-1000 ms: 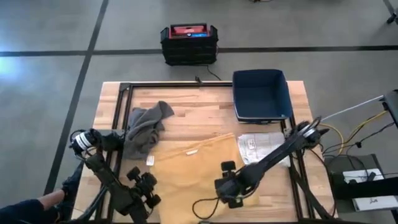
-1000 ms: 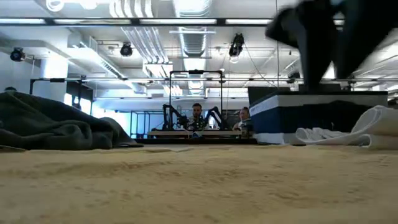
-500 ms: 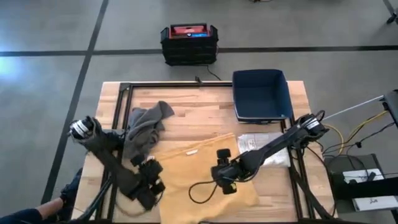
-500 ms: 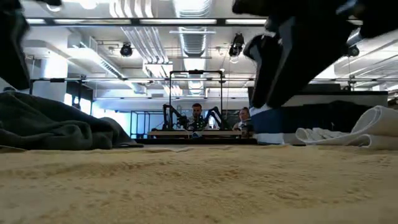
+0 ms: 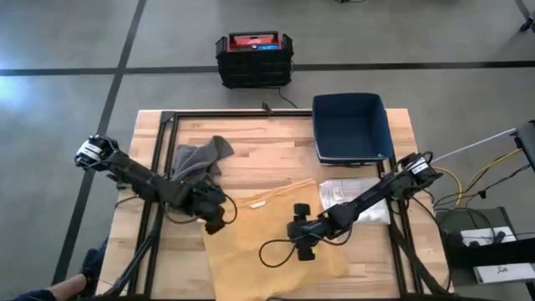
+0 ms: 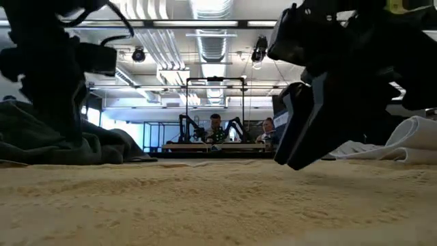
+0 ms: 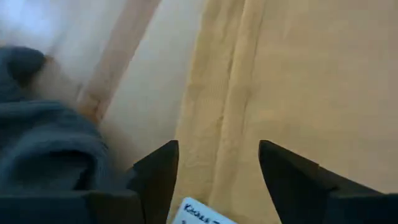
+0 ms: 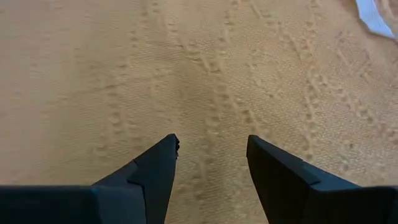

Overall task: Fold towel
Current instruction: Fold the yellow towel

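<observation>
Tan towel (image 5: 276, 238) flat; left fingers (image 7: 158, 171) apart over edge, right fingers (image 8: 158, 165) apart above middle.

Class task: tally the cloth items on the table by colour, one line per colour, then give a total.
Tan towel, spread flat: 1
Grey towel, crumpled: 1
White folded towel, beside the blue bin: 1
Total: 3
</observation>
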Robot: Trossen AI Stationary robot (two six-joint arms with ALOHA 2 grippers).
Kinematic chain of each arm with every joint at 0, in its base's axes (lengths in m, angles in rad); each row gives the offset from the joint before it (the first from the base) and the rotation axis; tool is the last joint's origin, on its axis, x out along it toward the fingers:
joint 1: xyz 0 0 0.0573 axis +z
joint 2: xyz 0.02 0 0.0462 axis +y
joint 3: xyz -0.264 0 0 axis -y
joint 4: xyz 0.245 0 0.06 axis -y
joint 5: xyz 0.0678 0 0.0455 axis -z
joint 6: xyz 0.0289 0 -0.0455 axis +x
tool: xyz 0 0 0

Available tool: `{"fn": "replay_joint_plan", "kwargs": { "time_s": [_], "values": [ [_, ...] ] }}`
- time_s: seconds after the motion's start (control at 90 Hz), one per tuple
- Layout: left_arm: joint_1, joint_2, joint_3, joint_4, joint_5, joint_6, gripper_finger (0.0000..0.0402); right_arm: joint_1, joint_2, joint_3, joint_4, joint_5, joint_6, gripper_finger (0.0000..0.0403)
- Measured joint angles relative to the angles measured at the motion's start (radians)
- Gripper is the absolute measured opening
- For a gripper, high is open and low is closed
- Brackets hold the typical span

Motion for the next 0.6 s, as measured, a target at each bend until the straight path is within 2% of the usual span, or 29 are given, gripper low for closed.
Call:
{"fn": "replay_joint_plan", "kwargs": {
  "time_s": [0.3,0.6],
  "values": [
    [-0.004,0.004,-0.071,0.042,0.036,0.057,0.0134,-0.006,0.0,0.01,0.005,0.052,-0.048,0.0159],
    [-0.004,0.008,-0.128,0.127,0.098,0.049,0.0116,-0.011,0.0,0.009,0.006,0.053,-0.06,0.0142]
  ]
}}
